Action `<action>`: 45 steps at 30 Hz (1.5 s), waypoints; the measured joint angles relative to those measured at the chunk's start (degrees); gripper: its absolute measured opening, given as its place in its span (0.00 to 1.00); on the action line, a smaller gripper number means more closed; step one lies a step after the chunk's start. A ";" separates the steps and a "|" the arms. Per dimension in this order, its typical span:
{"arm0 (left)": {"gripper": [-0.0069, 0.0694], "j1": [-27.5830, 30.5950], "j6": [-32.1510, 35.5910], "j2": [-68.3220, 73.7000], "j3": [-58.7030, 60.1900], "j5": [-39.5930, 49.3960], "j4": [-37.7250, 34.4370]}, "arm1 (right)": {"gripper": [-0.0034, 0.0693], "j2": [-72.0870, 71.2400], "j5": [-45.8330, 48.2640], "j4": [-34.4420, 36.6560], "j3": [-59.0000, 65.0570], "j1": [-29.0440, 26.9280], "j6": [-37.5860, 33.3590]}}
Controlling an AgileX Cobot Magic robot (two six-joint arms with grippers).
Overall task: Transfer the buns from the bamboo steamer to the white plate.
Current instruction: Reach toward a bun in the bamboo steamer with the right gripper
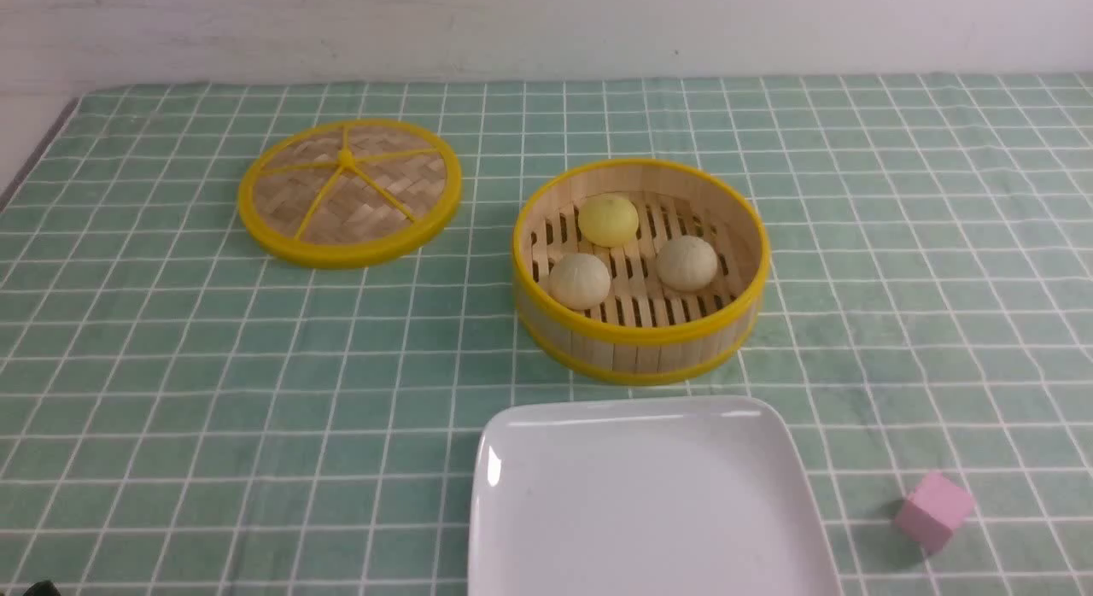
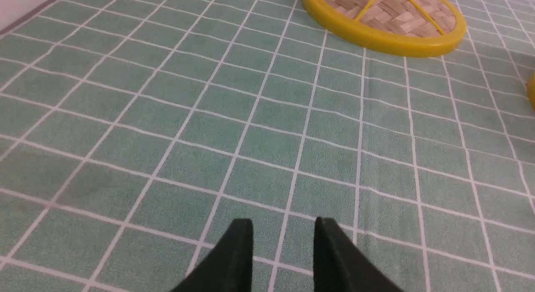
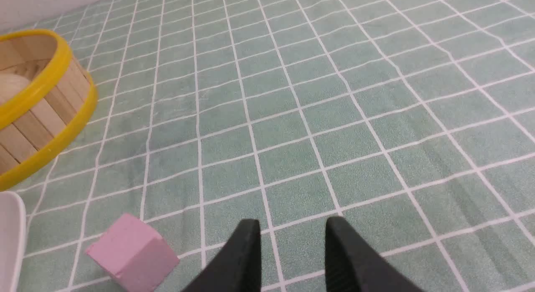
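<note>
Front: a pale yellow domed bun (image 1: pixel 608 219) and two cream-white buns (image 1: pixel 580 280) sit inside the round yellow-rimmed bamboo steamer (image 1: pixel 640 350), the glossy white square plate (image 1: pixel 649 502) just before it. Left wrist: the left gripper (image 2: pixel 283 225) gapes empty, well apart from the steamer. Right wrist: the right gripper (image 3: pixel 292 225) gapes empty too, nearer it.

Far side: plain off-white wall (image 1: pixel 546 24), matte, bare. It meets the desk (image 1: pixel 43 148) along a straight line, and only a narrow grey strip of bare desk edge shows, at far left. The rest is covered by a pale-green fabric tablecloth with a white grid (image 1: pixel 171 365), lying flat with a few faint creases. Light even and diffuse; shadows soft and short.
</note>
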 joint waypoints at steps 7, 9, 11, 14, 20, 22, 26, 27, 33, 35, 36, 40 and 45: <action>0.41 0.00 0.00 0.00 0.00 0.00 0.00 | 0.38 0.00 0.00 0.00 0.00 0.00 0.00; 0.41 0.00 0.00 0.00 0.00 0.00 0.00 | 0.38 0.00 0.00 0.00 0.00 0.00 0.00; 0.41 0.00 0.00 0.00 0.00 0.00 0.00 | 0.38 0.00 0.00 0.00 0.00 0.00 0.00; 0.41 0.00 0.00 0.00 0.00 0.00 0.00 | 0.38 0.00 0.00 0.00 0.00 0.00 0.00; 0.41 0.00 0.00 0.00 0.00 0.00 0.00 | 0.38 0.00 0.00 0.00 0.00 0.00 0.00; 0.41 0.00 0.00 0.00 0.00 0.00 0.00 | 0.38 0.00 0.00 0.00 0.00 0.00 0.00; 0.41 0.00 0.00 0.00 0.00 0.00 0.00 | 0.38 0.00 0.00 0.00 0.00 0.00 0.00; 0.41 0.00 0.00 0.00 0.00 0.00 0.00 | 0.38 0.00 0.00 0.00 0.00 0.00 0.00; 0.41 0.00 0.00 0.00 0.00 0.00 0.00 | 0.38 0.00 0.00 0.00 0.00 0.00 0.00; 0.41 0.00 0.00 0.00 0.00 0.00 0.00 | 0.38 0.00 0.00 0.00 0.00 0.00 0.00; 0.41 0.00 0.00 0.00 0.00 0.00 0.00 | 0.38 0.00 0.00 0.00 0.00 0.00 0.00; 0.41 0.00 0.00 -0.01 0.00 0.00 0.00 | 0.38 0.00 0.00 0.00 0.00 1.45 0.00; 0.41 0.00 0.00 -0.01 0.00 0.00 0.00 | 0.38 0.00 0.00 -0.33 0.00 1.93 0.00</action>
